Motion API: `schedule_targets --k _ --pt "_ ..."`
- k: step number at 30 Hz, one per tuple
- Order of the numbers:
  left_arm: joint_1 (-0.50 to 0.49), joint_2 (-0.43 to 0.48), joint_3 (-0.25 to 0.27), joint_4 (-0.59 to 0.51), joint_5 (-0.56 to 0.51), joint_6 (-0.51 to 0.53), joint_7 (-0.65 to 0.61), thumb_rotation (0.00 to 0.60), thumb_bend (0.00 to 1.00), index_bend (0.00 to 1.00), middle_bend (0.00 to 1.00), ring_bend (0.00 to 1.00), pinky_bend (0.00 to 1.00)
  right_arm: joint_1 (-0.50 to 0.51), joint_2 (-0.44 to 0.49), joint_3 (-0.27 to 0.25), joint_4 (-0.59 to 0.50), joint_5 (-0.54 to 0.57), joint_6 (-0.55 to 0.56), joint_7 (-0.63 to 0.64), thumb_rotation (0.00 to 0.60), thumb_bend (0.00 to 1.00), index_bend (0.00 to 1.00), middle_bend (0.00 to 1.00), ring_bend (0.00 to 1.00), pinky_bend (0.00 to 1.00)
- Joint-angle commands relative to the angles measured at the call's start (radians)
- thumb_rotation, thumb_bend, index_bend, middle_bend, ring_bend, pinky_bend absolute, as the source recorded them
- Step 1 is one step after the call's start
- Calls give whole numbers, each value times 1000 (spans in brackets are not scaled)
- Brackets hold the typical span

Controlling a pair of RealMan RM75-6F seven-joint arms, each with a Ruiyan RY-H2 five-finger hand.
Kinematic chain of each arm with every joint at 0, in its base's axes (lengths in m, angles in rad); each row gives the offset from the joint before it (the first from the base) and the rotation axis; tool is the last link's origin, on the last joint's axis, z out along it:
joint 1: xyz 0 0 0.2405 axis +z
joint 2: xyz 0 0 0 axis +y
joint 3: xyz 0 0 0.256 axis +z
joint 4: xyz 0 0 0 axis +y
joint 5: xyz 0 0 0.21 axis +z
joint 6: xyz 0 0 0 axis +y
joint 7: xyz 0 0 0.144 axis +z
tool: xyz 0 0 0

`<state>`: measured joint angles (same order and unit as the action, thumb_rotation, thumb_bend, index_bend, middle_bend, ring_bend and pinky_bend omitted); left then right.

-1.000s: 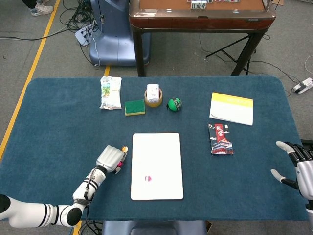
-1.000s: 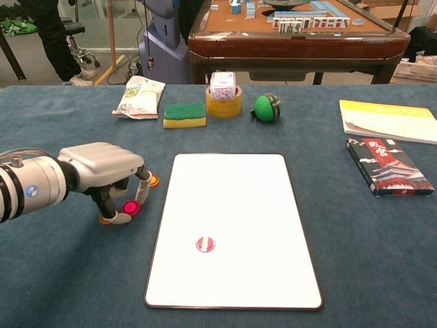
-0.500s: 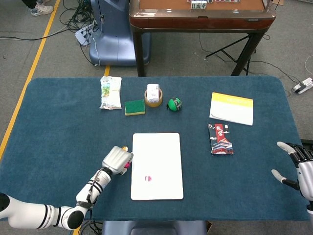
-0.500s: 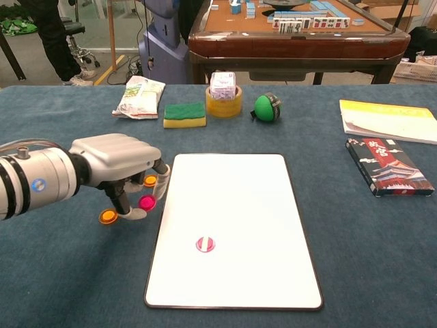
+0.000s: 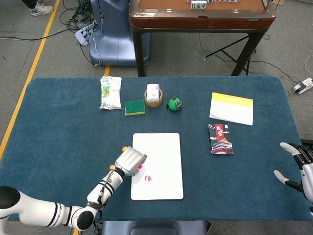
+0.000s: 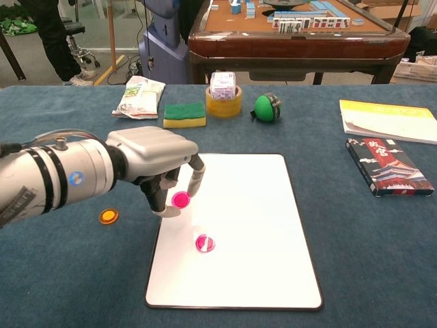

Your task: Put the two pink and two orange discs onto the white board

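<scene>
— Where is the pink disc (image 6: pixel 181 199) the robot is working with?

— Pinched in the fingertips of the left hand (image 6: pixel 158 164), which hangs over the left edge of the white board (image 6: pixel 252 205), left of centre in the chest view. It looks lifted off the board rather than resting on it, though that is hard to tell for sure.

— And the spot it has to reach?

— Directly below and slightly to the right. A second pink disc (image 6: pixel 204 242) already lies flat on the board, just below the held one, so by the look of it the hand should set down a little apart from it.

— The orange ones?

— One orange disc (image 6: pixel 108 216) sits on the blue cloth at the left of the frame, beside the forearm, off the board. In the head view another orange disc (image 5: pixel 124 148) shows just outside the board's upper left corner, above the hand. Both lie far nearer the left hand.

— The right hand (image 5: pixel 299 167)?

— At the right edge of the head view, well apart from the board, fingers spread, holding nothing.
</scene>
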<state>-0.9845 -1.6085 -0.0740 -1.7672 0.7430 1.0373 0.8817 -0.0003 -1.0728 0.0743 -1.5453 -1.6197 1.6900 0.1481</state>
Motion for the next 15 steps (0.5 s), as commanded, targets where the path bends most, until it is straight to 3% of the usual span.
schedule_targets --k 1,8,15 --pt "-8 -12 0 3 -10 4 6 600 296 637 1000 1000 1000 -1 0 0 2 -2 4 4 600 23 237 286 255 319" --pt "-23 -32 4 15 -33 9 22 600 297 499 1000 1000 1000 -1 -1 0 3 -2 2 3 600 23 237 286 255 319" --pt "-30 -33 11 11 -49 21 29 600 296 422 1000 1000 1000 -1 0 0 3 -3 0 1 600 23 237 286 255 319"
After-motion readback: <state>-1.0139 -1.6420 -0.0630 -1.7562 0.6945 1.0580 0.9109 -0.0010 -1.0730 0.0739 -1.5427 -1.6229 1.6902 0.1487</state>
